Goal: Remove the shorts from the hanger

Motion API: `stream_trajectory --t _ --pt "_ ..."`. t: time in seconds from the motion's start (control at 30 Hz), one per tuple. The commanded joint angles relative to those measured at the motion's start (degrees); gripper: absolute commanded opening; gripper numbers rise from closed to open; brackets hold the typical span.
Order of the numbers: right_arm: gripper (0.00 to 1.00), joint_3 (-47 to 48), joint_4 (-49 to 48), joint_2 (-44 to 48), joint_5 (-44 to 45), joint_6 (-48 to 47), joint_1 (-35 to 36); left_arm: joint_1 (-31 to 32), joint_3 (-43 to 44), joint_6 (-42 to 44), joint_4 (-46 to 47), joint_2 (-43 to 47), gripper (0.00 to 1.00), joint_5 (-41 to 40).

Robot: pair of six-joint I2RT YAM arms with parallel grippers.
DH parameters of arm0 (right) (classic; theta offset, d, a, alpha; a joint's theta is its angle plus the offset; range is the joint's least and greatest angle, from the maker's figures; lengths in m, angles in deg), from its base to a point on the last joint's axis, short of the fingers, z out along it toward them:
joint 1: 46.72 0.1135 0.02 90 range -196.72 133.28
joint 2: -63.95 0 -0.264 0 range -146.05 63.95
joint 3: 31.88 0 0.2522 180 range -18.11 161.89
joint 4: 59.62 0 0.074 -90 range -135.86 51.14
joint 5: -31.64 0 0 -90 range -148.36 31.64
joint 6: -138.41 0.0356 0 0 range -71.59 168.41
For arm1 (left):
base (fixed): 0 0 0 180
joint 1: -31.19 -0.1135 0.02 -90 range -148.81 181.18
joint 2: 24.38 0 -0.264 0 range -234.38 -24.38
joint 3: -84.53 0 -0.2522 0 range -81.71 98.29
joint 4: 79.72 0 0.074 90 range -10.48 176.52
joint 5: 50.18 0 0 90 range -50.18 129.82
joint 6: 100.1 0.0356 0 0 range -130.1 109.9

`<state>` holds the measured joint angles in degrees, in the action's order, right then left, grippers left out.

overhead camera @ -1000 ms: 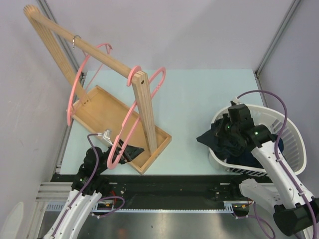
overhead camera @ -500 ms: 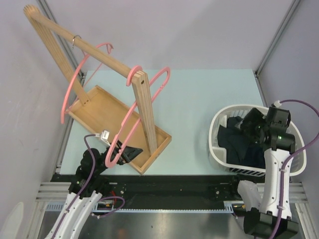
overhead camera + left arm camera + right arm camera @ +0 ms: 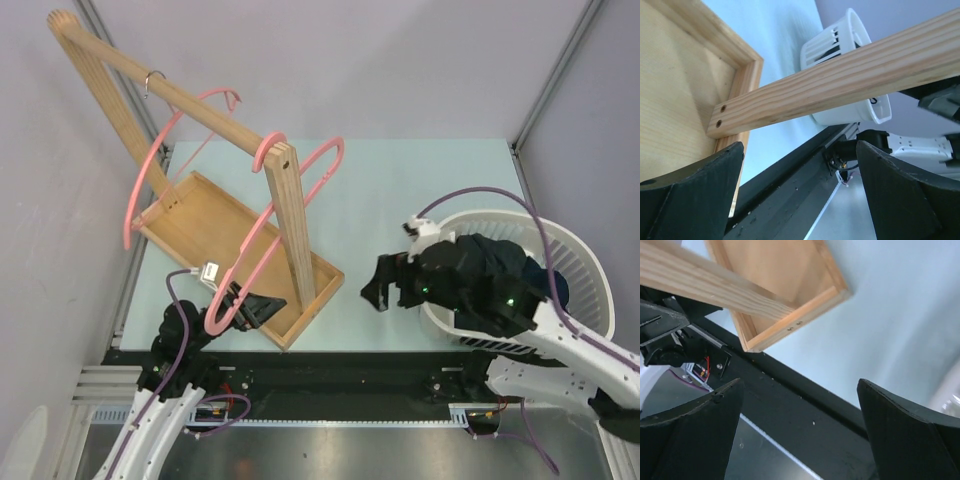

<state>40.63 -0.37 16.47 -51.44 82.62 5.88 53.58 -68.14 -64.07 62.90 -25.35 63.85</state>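
Task looks done to me: pink plastic hangers bare, dark cloth shorts in white slatted basket; left gripper and right gripper spread wide, empty.

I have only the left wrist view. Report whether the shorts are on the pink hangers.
Observer: No. The near pink hanger and the far pink hanger are both bare.
Operator: Locate them.
Observer: The dark shorts lie in the white basket, partly under the right arm.
Operator: Now that arm's jaws.
Observer: The right gripper is over the table, left of the basket, jaws open and empty.
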Motion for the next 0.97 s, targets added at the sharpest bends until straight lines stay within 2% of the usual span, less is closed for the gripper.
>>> stream_trajectory --t 0.0,0.1,0.17,0.2,0.27,0.3,0.33,0.37,0.4,0.43,0.5,0.6,0.63,0.7,0.73,0.93 --pt "1.00 -3.18 -14.52 -3.14 13.80 2.69 14.88 0.28 -1.78 -0.51 6.91 2.62 0.99 4.61" --pt "1.00 -9.59 -24.18 -2.71 21.10 3.40 23.56 0.28 -3.71 -1.39 9.46 6.40 0.99 6.46" --pt "1.00 -16.68 -29.91 0.10 24.28 4.19 26.31 0.28 -4.68 -1.75 9.73 8.78 0.99 6.99" --pt "1.00 -19.16 -37.07 1.76 24.63 4.10 29.02 0.28 -4.69 -1.49 9.82 8.45 0.99 7.60" --pt "1.00 -27.05 -44.93 6.51 26.99 1.57 32.98 0.28 -4.86 -0.61 10.17 8.09 0.99 9.62" --pt "1.00 -30.06 -53.84 8.18 29.62 0.08 38.49 0.28 -4.77 -0.26 9.91 8.61 0.99 9.80" --pt "1.00 -32.96 -58.98 9.76 35.91 -2.20 42.28 0.28 -4.69 0.01 9.82 8.88 0.99 10.24" --pt "1.00 -40.30 -65.03 13.69 39.02 -8.23 45.46 0.28 -4.60 0.79 10.25 8.62 0.99 10.59" --pt "1.00 -44.29 -79.36 15.56 41.49 -11.68 48.45 0.28 -4.68 0.71 10.69 8.79 0.99 10.77" --pt "1.00 -48.07 -86.90 17.93 44.73 -14.76 53.96 0.28 -4.86 0.63 11.04 8.88 0.99 11.38" --pt "1.00 -58.15 -103.49 24.08 45.46 -21.43 57.69 0.28 -5.30 0.10 12.36 9.06 0.99 11.56" --pt "1.00 -63.21 -107.37 31.80 49.05 -21.83 62.71 0.28 -6.00 -0.95 13.59 8.97 0.99 11.48" --pt "1.00 -63.57 -106.07 33.32 53.07 -21.22 63.24 0.28 -6.26 -1.22 14.03 8.97 0.99 11.65" --pt "1.00 -63.14 -101.68 36.05 54.78 -20.25 65.00 0.37 -6.62 -1.48 14.30 8.97 0.99 11.65" --pt "1.00 -63.05 -101.05 36.23 56.70 -19.11 65.17 0.28 -6.88 -1.57 14.65 8.97 0.99 11.65" --pt "1.00 -62.53 -102.54 31.94 55.05 -18.48 64.91 0.28 -7.76 -4.11 18.07 8.97 0.99 13.67"
